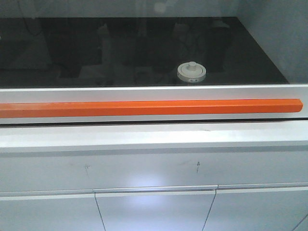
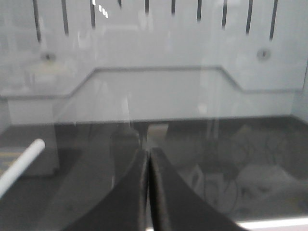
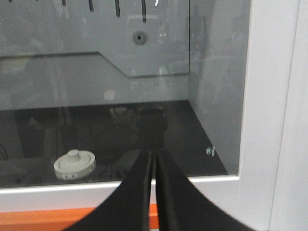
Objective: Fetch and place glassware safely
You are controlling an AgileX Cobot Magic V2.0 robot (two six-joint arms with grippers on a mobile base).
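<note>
The glassware (image 1: 191, 72) is sitting on the black worktop (image 1: 67, 53), just right of centre in the front view. It is standing behind what looks like a glass pane, above an orange bar (image 1: 149, 107). The left hand (image 2: 147, 156) is holding its fingers pressed together, gripping nothing. The right hand (image 3: 154, 155) is likewise closed and empty, with the glassware showing at the lower left of its view.

Lidded glass jar (image 1: 191, 72) upright on black worktop, behind sash.
</note>
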